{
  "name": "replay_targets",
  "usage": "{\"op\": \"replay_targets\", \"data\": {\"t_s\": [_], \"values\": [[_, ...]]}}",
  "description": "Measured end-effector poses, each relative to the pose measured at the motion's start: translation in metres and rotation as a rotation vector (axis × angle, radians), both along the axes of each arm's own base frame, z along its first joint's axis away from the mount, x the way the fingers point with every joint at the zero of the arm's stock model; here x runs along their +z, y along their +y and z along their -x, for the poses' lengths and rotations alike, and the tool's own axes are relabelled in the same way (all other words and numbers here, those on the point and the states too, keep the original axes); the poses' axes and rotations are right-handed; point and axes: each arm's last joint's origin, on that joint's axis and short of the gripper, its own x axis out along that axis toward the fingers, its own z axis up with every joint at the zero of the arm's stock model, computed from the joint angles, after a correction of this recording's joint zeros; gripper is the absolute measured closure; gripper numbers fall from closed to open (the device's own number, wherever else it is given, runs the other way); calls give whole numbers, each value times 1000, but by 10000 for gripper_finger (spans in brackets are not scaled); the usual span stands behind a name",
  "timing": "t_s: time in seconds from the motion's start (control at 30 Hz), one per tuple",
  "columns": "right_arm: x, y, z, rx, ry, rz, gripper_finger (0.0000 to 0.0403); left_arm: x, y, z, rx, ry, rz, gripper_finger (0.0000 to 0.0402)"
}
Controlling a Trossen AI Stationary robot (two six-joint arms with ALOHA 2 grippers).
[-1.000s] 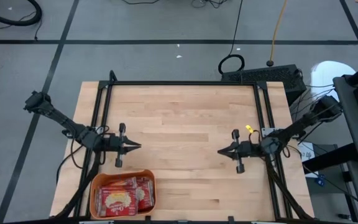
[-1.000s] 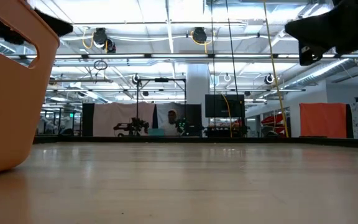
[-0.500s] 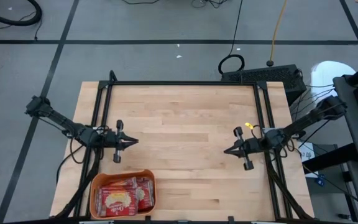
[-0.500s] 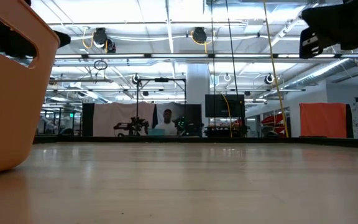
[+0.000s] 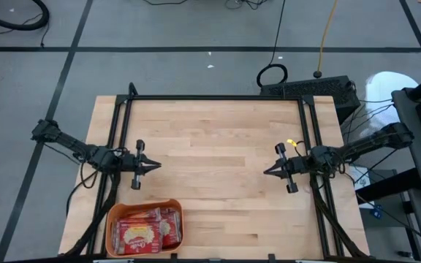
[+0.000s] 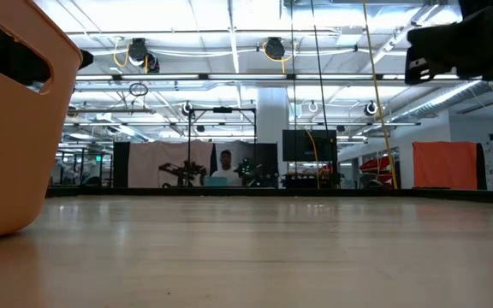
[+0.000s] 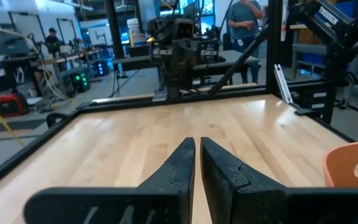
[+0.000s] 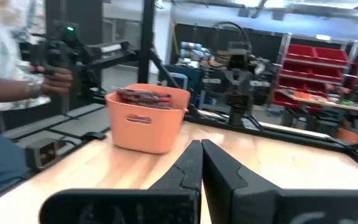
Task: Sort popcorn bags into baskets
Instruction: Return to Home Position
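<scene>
The left end effector (image 5: pixel 153 166) and right end effector (image 5: pixel 267 172) are being held narrow and empty, so a level retreat clear of the basket (image 5: pixel 109 222) is being advised.

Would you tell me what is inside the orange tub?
Red popcorn bags fill the orange tub, lying flat; only the top few show, and anything underneath, with the tub's floor, is covered.

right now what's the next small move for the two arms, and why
Likely draw the left gripper and right gripper back toward their own edges of the wooden table to rest. Both hang shut, holding nothing, and every popcorn bag in view lies in the orange bin on the left arm's side, so nothing seems left to pick.
</scene>
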Motion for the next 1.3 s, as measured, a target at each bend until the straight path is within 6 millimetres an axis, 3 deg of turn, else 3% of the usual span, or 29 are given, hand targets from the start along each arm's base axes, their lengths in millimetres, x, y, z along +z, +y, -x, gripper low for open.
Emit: {"op": "replay_targets", "data": {"t_s": [0.27, 0.67, 0.9, 1.17, 1.3], "values": [[-3, -13, -3, -101, 29, 10, 403, -1, 17, -5, -11, 11, -24, 371], [-8, -17, -3, -128, 80, 15, 403, -4, 37, -7, 35, 40, -19, 371], [-10, -19, 5, -131, 129, 9, 403, -9, 40, -4, 63, 96, 32, 371], [-5, -21, 20, -131, 89, -10, 403, -5, 38, 2, 27, 42, 24, 371], [-6, -21, 26, -131, 93, -11, 403, -4, 38, 6, 32, 28, 9, 391]]}}
